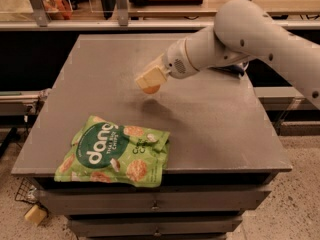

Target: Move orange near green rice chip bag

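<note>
The green rice chip bag [116, 152] lies flat at the table's front left, its lower edge over the front edge. My gripper [149, 80] hangs above the middle of the table, up and to the right of the bag, with a clear gap between them. Its cream fingers [151, 75] are shut on the orange [151, 89], of which only a small orange part shows under the fingers. A shadow of the gripper falls on the table just below it.
The grey table [210, 119] stands on a drawer cabinet [150, 204]. My white arm [250, 34] crosses the table's back right and hides most of a dark blue bag [235, 70]. A counter with metal posts runs behind the table.
</note>
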You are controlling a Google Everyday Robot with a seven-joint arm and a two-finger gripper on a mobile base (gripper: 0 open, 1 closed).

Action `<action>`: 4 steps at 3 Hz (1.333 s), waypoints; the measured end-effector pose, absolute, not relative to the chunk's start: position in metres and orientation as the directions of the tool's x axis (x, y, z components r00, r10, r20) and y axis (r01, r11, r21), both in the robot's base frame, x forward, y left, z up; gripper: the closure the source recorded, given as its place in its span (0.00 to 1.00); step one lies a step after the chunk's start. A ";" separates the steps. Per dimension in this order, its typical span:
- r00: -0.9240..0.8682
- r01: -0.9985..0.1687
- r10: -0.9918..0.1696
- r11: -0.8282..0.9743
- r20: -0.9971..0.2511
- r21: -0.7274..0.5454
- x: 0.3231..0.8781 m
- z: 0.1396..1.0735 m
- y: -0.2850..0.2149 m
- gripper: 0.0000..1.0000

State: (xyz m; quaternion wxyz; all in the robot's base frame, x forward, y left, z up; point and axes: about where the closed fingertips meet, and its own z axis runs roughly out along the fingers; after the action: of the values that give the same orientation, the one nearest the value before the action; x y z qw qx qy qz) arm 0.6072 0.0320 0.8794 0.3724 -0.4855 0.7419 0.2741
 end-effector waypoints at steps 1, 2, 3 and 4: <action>-0.259 -0.940 -0.518 0.329 -0.815 0.090 0.573 0.869 0.048 1.00; -0.244 -0.953 -0.506 0.283 -0.827 0.108 0.545 0.876 0.065 1.00; -0.243 -0.959 -0.499 0.253 -0.832 0.129 0.524 0.875 0.077 1.00; -0.257 -0.960 -0.505 0.228 -0.824 0.160 0.508 0.860 0.085 0.84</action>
State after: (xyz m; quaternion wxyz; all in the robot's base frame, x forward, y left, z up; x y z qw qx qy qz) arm 0.5085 0.0849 0.8596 0.3269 -0.5143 0.7122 0.3484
